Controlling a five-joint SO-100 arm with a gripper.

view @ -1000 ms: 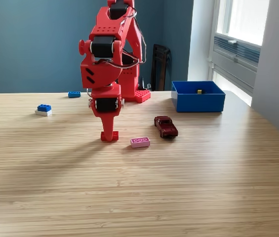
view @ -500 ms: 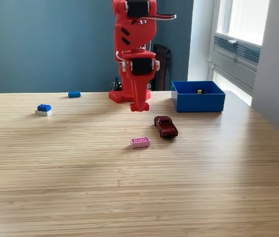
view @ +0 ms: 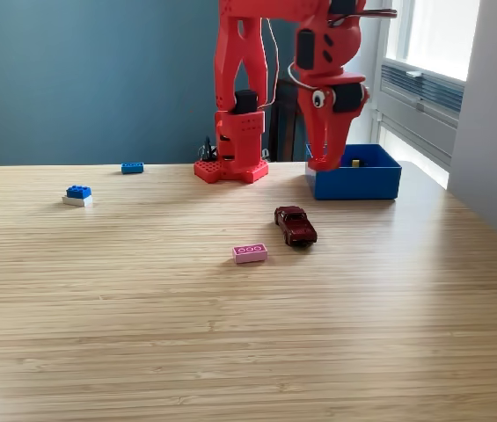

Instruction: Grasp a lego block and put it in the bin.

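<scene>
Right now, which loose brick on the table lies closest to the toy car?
The pink brick, just beside the car. The two blue bricks sit far off at the exterior view's left.

Red arm, base [view: 229, 167] at table's far edge. Gripper [view: 323, 162] points down over bin [view: 354, 180], at its left wall in ext. view; jaws look closed, can't tell if anything's held. Small yellow piece [view: 354, 163] inside bin. On table [view: 230, 352]: pink brick [view: 250, 253] just left of dark red toy car [view: 296, 225]; blue-on-white brick [view: 77, 195] far left; blue brick [view: 132, 167] near back edge.
</scene>
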